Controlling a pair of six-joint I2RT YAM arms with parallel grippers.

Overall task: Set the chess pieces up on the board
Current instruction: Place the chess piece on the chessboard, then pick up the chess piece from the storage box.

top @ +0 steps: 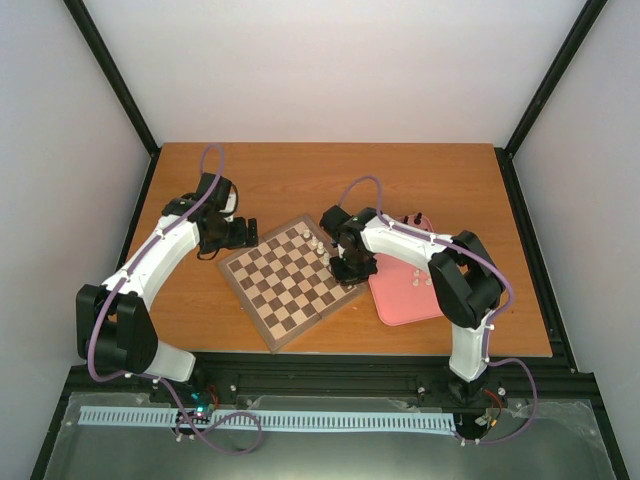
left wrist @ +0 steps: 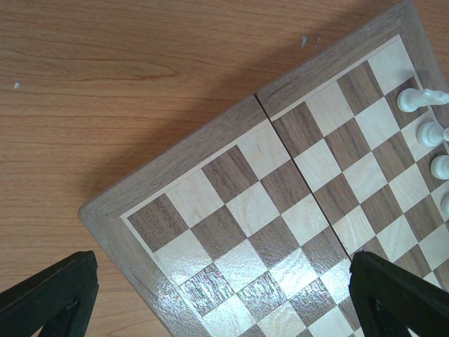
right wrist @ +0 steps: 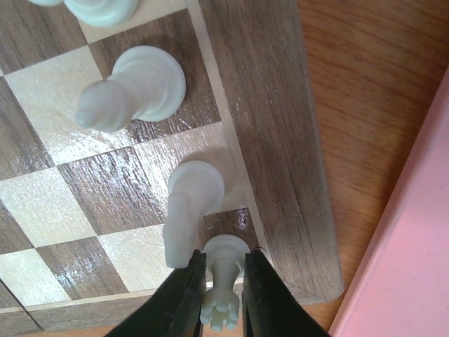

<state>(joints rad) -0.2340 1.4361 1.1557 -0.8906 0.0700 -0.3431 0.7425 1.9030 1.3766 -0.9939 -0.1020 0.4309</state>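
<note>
**Right tool (right wrist: 224,270) brackets white rook (right wrist: 225,250) at corner of board (right wrist: 280,140)**

The right tool's fingers closely flank a white rook on the board's corner square; whether they pinch it cannot be told. Several more white pieces (right wrist: 189,189) stand alongside. The left tool (left wrist: 221,270), spread wide, hangs over another corner. A pink tray (right wrist: 414,246) lies nearby on the bench (right wrist: 365,84).

Top camera high, looking down; both wrist cameras close over board (top: 290,282), shared everywhere.

lab robot cell: white panels (top: 330,60), black frame posts (top: 112,75).
</note>
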